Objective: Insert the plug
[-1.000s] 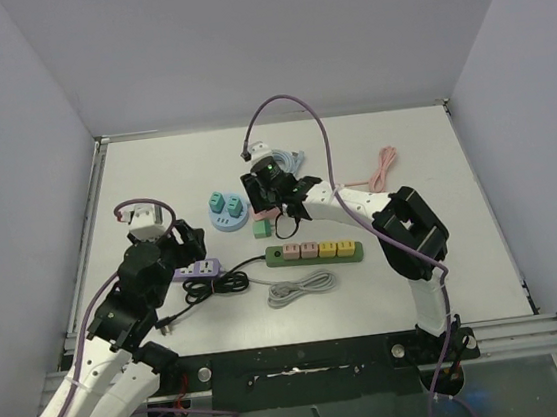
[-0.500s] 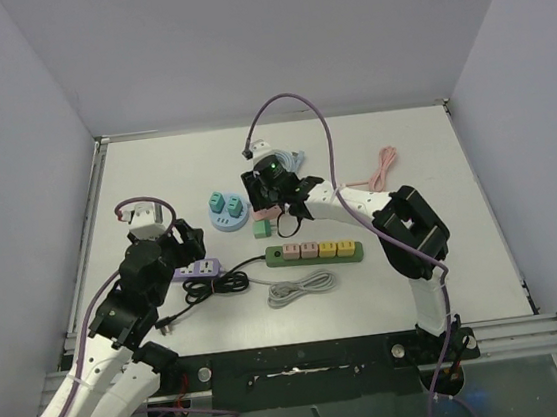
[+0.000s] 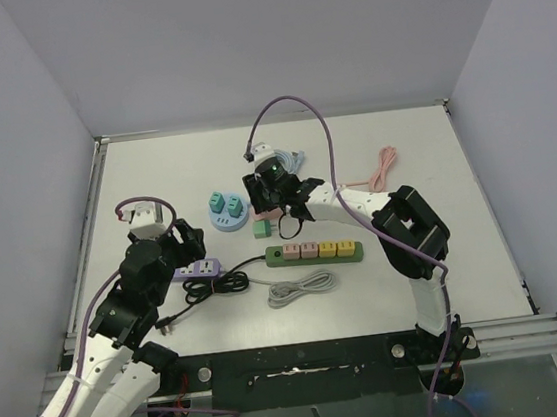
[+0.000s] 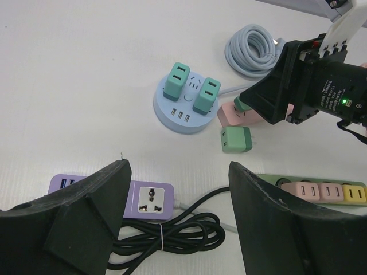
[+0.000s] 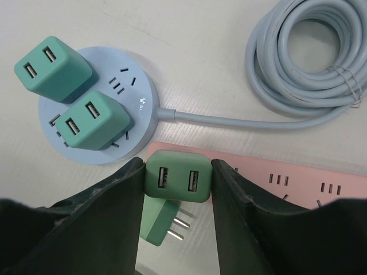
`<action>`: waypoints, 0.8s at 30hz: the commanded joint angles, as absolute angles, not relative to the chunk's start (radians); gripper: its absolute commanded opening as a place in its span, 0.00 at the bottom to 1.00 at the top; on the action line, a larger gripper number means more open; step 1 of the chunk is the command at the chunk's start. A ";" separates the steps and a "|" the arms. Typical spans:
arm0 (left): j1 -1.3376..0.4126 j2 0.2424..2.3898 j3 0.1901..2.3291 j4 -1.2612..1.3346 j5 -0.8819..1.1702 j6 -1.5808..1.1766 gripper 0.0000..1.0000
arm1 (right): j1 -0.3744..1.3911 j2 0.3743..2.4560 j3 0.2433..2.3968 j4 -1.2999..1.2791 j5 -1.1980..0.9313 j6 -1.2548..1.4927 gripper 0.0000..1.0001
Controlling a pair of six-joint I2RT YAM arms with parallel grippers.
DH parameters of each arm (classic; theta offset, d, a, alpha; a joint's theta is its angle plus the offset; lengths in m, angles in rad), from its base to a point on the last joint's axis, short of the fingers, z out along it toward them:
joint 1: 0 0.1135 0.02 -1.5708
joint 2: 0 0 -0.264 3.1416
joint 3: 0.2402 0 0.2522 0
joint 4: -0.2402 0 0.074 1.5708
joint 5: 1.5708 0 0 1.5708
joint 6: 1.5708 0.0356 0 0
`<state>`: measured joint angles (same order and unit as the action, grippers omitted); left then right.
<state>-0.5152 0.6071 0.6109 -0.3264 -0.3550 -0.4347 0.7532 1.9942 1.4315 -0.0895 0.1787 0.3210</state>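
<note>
My right gripper (image 5: 176, 177) is shut on a green two-port USB plug (image 5: 176, 175), gripped by its sides and held just over the near end of a pink power strip (image 5: 298, 179). A second green plug (image 5: 160, 222) lies on its side on the table below, prongs pointing right. From above, the right gripper (image 3: 266, 204) sits beside a round blue socket hub (image 3: 227, 217). My left gripper (image 4: 178, 217) is open, hovering over a purple power strip (image 4: 150, 200) and holding nothing.
Two green plugs (image 5: 94, 117) sit in the round blue hub. A grey-blue cable coil (image 5: 309, 57) lies behind the pink strip. A green strip with coloured plugs (image 3: 314, 254), a black cable bundle (image 4: 172, 235), a white coil (image 3: 301, 288) and a pink cable (image 3: 384, 166) lie around.
The right wrist has shifted a hair to the right with the plug still gripped. The left arm has not moved.
</note>
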 commanded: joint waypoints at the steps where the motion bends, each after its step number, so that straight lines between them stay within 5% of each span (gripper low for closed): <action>1: -0.509 0.610 0.613 -0.297 -0.342 -0.442 0.68 | 0.748 2.015 1.411 -0.072 0.131 0.305 0.30; 24: -0.505 0.611 0.608 -0.293 -0.334 -0.462 0.68 | 0.784 2.167 1.384 -0.220 0.131 0.333 0.28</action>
